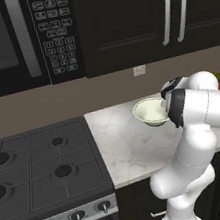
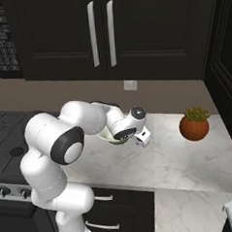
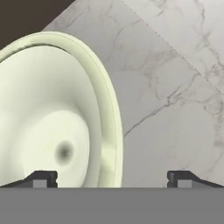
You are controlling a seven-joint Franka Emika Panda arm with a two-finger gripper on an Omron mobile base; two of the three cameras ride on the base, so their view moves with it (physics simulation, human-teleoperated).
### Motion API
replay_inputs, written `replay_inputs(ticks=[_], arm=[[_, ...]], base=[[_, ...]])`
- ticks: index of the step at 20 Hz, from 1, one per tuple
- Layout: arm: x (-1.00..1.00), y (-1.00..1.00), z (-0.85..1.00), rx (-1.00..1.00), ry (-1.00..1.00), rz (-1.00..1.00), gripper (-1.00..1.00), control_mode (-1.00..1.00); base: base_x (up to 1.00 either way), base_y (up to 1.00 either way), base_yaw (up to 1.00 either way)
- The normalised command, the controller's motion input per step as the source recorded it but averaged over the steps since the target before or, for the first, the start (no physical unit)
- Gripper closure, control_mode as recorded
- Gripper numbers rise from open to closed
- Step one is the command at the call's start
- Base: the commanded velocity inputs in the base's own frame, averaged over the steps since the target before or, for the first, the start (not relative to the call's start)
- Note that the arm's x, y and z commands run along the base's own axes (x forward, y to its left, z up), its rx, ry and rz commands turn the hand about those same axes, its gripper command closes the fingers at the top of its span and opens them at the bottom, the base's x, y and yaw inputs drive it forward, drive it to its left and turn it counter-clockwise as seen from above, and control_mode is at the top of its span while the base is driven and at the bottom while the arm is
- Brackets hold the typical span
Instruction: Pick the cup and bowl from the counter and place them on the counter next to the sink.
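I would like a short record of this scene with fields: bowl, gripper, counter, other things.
bowl: pale cream bowl upright on the counter, empty inside
gripper: gripper open, one finger over the bowl's inside, the other over bare stone, rim between them
counter: marbled counter beside the black stovetop
other things: potted plant near the back wall; dark cabinets above

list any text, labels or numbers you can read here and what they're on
Microwave keypad: rows of buttons with pale markings, too small and blurred to read.
Stove knobs: no readable markings.
Bowl, counter, plant pot, cabinet doors: no text on them.
Nothing can be quoted.
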Motion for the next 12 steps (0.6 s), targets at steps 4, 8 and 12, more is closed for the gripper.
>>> replay_inputs(ticks=[4,8,12], arm=[[-0.04,-0.04,0.00,0.05,-0.04,0.00,1.00,-1.00],[0.00,0.00,0.00,0.00,0.00,0.00,1.00,-1.00],[0.00,0.00,0.00,0.00,0.00,0.00,1.00,-1.00]], base=[[0.00,0.00,0.00],[0.00,0.00,0.00],[0.00,0.00,0.00]])
